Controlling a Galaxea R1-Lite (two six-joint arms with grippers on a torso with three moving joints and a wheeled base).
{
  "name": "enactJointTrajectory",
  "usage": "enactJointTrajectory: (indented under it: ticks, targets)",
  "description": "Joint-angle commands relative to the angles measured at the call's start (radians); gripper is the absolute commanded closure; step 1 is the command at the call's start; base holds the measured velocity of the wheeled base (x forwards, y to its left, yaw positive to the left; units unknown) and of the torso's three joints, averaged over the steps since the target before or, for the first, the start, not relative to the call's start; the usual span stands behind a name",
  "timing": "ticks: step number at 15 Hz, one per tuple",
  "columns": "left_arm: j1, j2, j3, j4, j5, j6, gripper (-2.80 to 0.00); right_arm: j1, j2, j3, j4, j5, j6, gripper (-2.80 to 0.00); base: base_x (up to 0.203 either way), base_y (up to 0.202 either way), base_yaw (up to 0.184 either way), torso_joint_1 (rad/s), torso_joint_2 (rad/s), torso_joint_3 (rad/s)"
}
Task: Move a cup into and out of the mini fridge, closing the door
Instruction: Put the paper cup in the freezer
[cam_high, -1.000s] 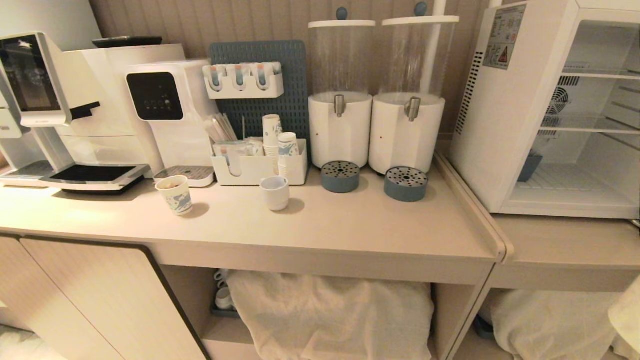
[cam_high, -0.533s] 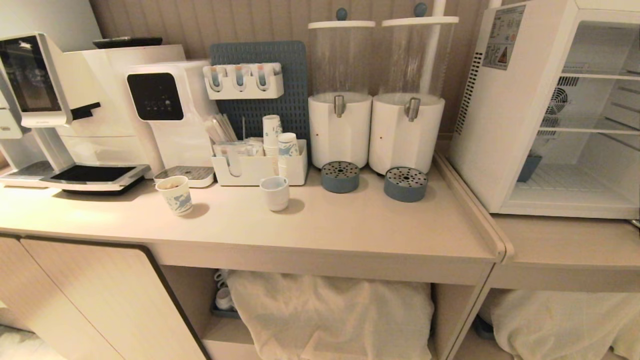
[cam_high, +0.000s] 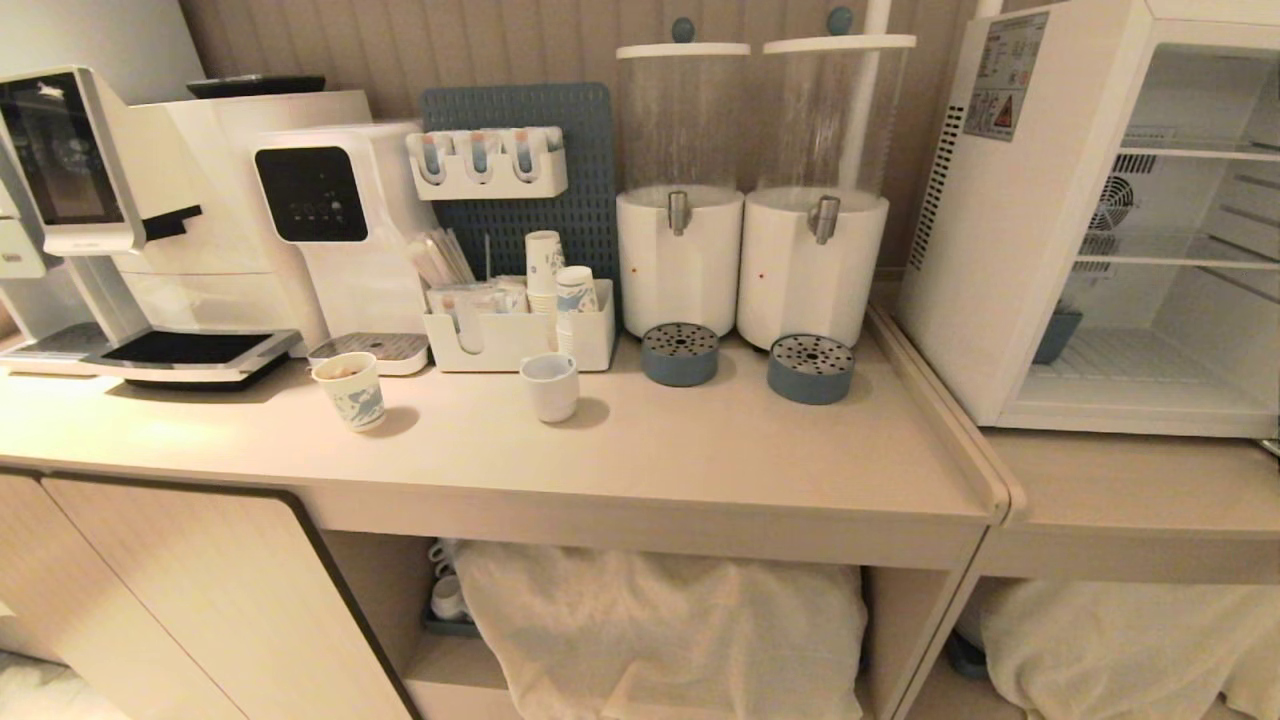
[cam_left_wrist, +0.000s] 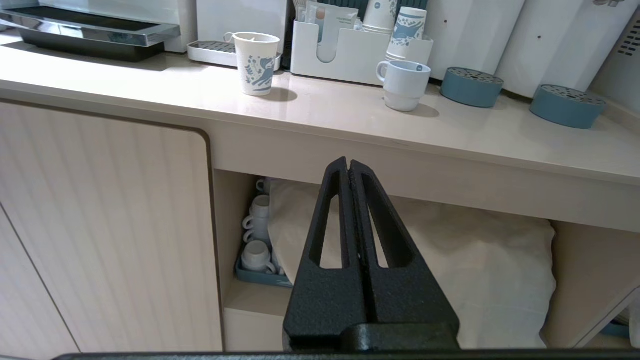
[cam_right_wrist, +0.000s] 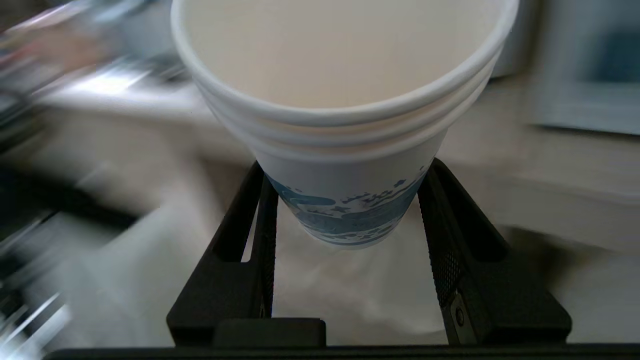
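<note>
Now your right gripper (cam_right_wrist: 345, 210) is clamped on the cup (cam_right_wrist: 345, 100); your left gripper (cam_left_wrist: 350, 167), fingers together, hangs below the counter (cam_left_wrist: 320, 115).

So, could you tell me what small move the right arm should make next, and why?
Probably carry the tall white paper cup with the blue print up toward the white mini fridge. The right gripper is clamped on the cup, and the fridge stands open with a blue container at its bottom left.

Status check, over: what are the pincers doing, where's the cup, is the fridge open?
Right pincer shut on the cup, out of head view. Left pincer shut, empty, below counter edge. Mini fridge stands open, nothing blocking its front.
</note>
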Motion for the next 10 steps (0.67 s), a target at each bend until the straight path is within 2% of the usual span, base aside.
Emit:
enactJointTrajectory:
  ticks: [1,4,5,7,8,9,10]
  targets:
    - [0.000,-0.003,0.040,-0.001,0.000,-0.001,0.00,-0.004,-0.040,0.129,-0.153,-0.209,-0.002,0.00,0.000,0.000,0.000,0.000,0.00,0.000]
    - [0.001,-0.003,0.040,-0.001,0.000,0.000,0.00,-0.006,-0.039,0.510,-0.476,-0.326,-0.100,0.00,0.000,0.000,0.000,0.000,0.00,0.000]
    - [0.000,-0.003,0.040,-0.001,0.000,0.000,0.00,-0.006,-0.039,0.591,-0.522,-0.347,-0.122,0.00,0.000,0.000,0.000,0.000,0.00,0.000]
    - [0.001,-0.003,0.040,0.000,0.000,0.003,0.00,-0.006,-0.038,0.642,-0.552,-0.344,-0.166,0.00,0.000,0.000,0.000,0.000,0.00,0.000]
    - [0.000,-0.003,0.040,0.000,0.000,0.004,0.00,-0.006,-0.037,0.628,-0.496,-0.321,-0.185,0.00,0.000,0.000,0.000,0.000,0.00,0.000]
    - [-0.001,-0.003,0.040,0.000,-0.001,0.004,0.00,-0.007,-0.037,0.609,-0.424,-0.317,-0.185,0.00,0.000,0.000,0.000,0.000,0.00,0.000]
    - [0.001,-0.003,0.040,-0.001,-0.001,0.004,0.00,-0.007,-0.037,0.602,-0.420,-0.317,-0.153,0.00,0.000,0.000,0.000,0.000,0.00,0.000]
